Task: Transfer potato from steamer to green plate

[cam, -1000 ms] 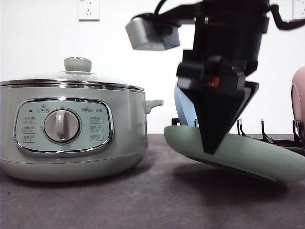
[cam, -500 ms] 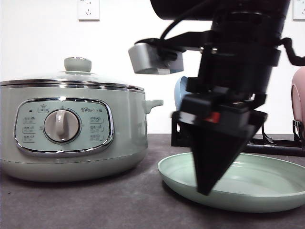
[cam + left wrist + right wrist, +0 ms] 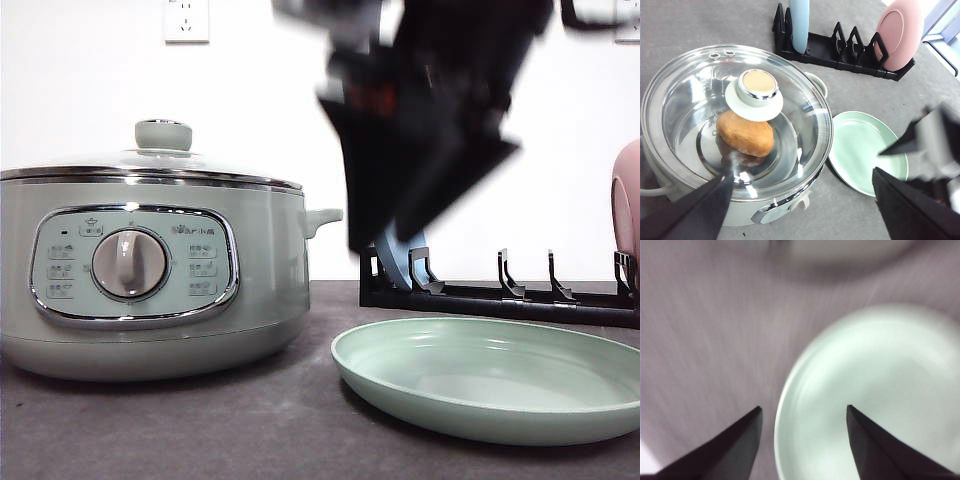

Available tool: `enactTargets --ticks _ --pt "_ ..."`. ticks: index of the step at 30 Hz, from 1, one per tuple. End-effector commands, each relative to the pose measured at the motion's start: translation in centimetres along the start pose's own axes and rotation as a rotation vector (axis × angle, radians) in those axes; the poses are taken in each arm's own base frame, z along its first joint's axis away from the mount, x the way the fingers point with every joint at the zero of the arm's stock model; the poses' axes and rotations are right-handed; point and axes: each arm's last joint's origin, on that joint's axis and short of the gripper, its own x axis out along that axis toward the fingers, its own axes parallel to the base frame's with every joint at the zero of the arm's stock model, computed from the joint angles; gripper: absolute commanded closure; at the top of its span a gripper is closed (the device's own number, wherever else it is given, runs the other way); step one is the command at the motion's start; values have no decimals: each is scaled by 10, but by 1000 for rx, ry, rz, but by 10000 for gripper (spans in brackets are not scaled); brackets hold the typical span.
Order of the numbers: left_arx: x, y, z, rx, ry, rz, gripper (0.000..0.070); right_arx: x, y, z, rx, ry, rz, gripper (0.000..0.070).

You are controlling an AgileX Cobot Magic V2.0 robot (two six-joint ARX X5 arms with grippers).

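We find the right gripper [image 3: 385,240] released, empty, above the green plate [image 3: 500,385]. The potato [image 3: 745,134] sits below the left gripper [image 3: 800,200], also parted, inside the lidded steamer [image 3: 150,270]. We advise lifting the lid [image 3: 735,115] squarely by its knob first.

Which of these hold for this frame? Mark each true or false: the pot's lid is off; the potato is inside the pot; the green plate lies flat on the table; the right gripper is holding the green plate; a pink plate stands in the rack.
1. Lid off: false, it sits on the pot.
2. Potato inside the pot: true.
3. Green plate flat on the table: true.
4. Right gripper holding the green plate: false, it is open above it.
5. Pink plate in the rack: true.
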Motion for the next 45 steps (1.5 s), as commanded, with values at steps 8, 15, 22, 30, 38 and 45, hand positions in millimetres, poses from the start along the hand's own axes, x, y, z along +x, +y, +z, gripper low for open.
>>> enactTargets --ticks 8,15,22,30,38,45 --pt "-3 -2 6 25 -23 -5 133 -56 -23 37 78 -233 229 364" --pt "-3 -2 6 21 -22 -5 134 -80 -46 52 104 -337 422 364" --pt "-3 -2 6 21 -22 -5 134 -81 -53 52 123 -333 420 364" --pt "1 1 13 -23 -35 5 132 -81 -53 51 124 -331 420 364" --pt "14 1 63 -20 33 46 134 -81 -52 50 129 -312 421 364" --pt "54 -5 107 42 200 120 134 -80 -52 49 130 -307 421 364"
